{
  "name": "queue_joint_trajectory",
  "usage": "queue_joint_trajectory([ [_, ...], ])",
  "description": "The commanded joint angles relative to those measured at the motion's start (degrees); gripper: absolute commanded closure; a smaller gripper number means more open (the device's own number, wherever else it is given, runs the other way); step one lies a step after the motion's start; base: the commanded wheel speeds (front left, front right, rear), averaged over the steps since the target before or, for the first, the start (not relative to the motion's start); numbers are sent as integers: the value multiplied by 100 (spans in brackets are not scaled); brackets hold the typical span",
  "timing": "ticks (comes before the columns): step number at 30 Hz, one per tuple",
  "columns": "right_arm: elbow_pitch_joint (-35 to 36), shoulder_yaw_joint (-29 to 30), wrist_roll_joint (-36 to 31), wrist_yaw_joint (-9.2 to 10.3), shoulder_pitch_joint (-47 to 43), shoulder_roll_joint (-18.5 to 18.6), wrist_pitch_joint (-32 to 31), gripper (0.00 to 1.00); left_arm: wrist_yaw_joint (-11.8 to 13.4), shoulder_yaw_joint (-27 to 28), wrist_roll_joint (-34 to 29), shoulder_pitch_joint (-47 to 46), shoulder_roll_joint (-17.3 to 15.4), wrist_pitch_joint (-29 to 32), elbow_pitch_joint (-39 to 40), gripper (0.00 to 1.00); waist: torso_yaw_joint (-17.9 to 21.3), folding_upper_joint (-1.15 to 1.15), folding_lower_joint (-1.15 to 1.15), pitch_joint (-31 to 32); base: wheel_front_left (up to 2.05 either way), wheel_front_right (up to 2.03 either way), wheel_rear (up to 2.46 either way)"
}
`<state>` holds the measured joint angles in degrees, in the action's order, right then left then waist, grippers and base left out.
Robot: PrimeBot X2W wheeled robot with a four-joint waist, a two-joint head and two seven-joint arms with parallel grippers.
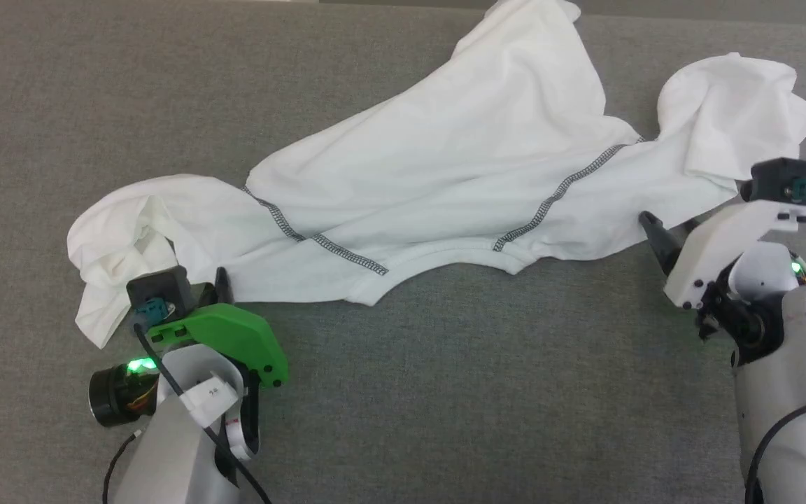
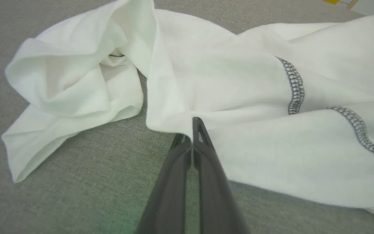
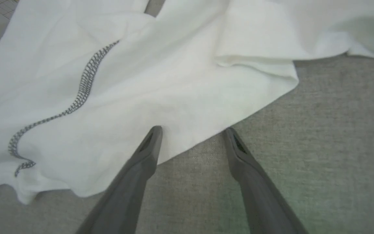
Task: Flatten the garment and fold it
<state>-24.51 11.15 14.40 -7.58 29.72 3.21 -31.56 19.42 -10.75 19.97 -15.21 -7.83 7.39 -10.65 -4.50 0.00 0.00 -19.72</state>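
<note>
A flat grey tabletop with a woven, felt-like cover (image 1: pixel 445 392) stretches across the whole scene, rounded at its far left corner. Directly on it lies a white thin-fabric long-sleeved shirt (image 1: pixel 445 161), loosely spread, neckline toward the near edge, with grey-and-white patterned seams running diagonally over the shoulders. Its left-hand sleeve (image 1: pixel 123 231) and right-hand sleeve (image 1: pixel 732 105) lie in crumpled heaps.

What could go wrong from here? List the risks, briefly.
The left gripper is shut on the garment at its very edge, so a pull may slip it free. The right gripper is open, one finger over cloth, the other over the table; closing might miss the hem.
</note>
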Motion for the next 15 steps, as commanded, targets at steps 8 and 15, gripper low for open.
queue_joint_trajectory([
  [8,-322,-240,13,9,159,-33,168,100,-154,-89,95,-66,15,-158,-151,100,-19,0,0,114,0,0,0],
  [15,399,-405,154,9,-426,-20,533,100,-385,2,318,77,-10,-471,38,100,116,0,0,627,0,0,0],
])
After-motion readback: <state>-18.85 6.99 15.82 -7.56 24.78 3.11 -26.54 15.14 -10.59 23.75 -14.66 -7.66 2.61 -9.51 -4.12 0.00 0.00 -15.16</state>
